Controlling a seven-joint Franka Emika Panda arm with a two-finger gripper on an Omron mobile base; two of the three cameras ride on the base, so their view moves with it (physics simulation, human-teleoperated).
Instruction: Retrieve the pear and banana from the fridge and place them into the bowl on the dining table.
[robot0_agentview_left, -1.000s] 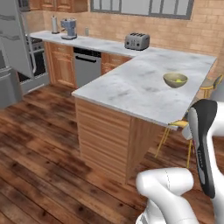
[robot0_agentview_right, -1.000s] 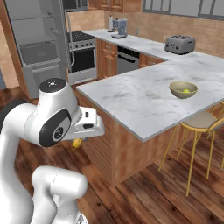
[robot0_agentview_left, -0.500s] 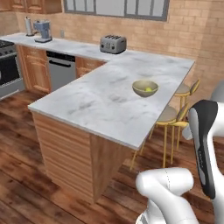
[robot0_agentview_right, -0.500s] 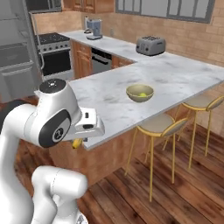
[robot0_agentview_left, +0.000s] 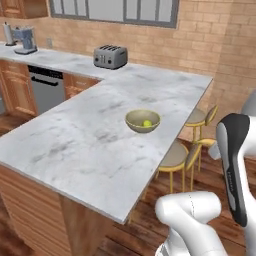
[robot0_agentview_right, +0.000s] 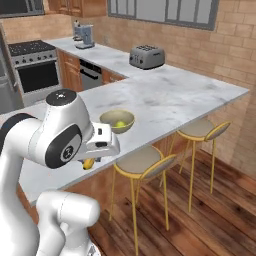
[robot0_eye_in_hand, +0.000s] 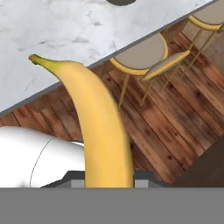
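Marble table (robot0_agentview_left: 75, 145) carrying bowl (robot0_agentview_left: 142, 121) holding pear (robot0_agentview_left: 147, 123), tool (robot0_agentview_right: 90, 161) gripping banana (robot0_eye_in_hand: 98, 127) beside the table edge, stools (robot0_agentview_right: 142, 162) standing below.

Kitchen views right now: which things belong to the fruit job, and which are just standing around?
Job: banana in the shut gripper; pear in the bowl; dining table.

Bystanders: toaster, coffee machine, stools, stove.
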